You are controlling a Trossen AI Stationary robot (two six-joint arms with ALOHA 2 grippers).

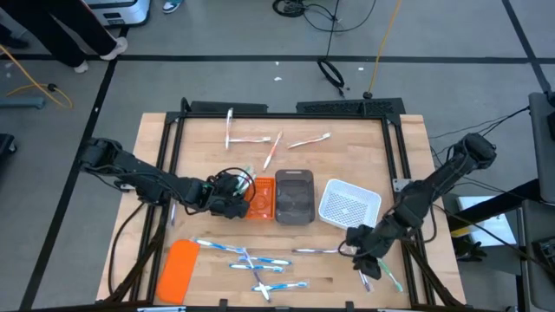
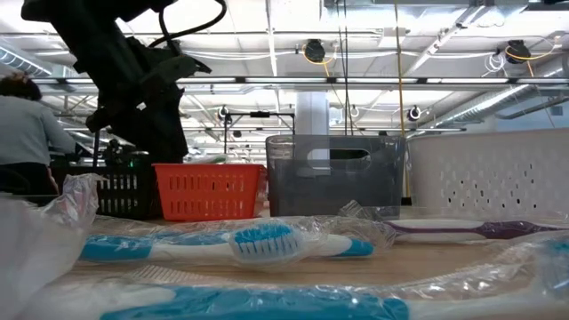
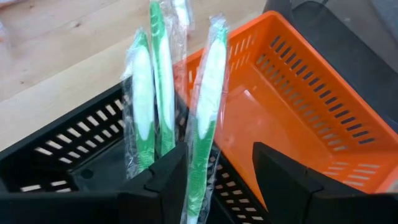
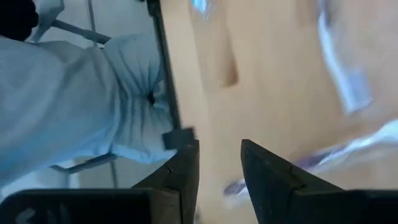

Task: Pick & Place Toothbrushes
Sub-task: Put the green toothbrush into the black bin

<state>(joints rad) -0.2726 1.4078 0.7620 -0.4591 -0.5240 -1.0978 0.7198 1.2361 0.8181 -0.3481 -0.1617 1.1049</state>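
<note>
Toothbrushes in clear wrappers, green-and-white plastic [image 3: 163,81], stand nearly upright in the black slotted plastic tray [image 3: 68,149] directly ahead of your left gripper [image 3: 219,171]. Its jaws stand apart, and one wrapped brush rises between the fingers [image 3: 171,180]; I cannot tell whether it still touches them. In the high view that gripper [image 1: 232,198] sits left of centre, with the orange slotted tray [image 1: 264,198] touching the black tray on the right side, so your free room lies upward and toward the frame's left.

Your right gripper [image 1: 364,251], lower right in the high view, has its jaws partly apart with nothing visibly between them. A purple-handled wrapped toothbrush [image 1: 314,250] lies flat just left of it, long axis running left-right. The table's lower edge and frame post crowd that side.
</note>
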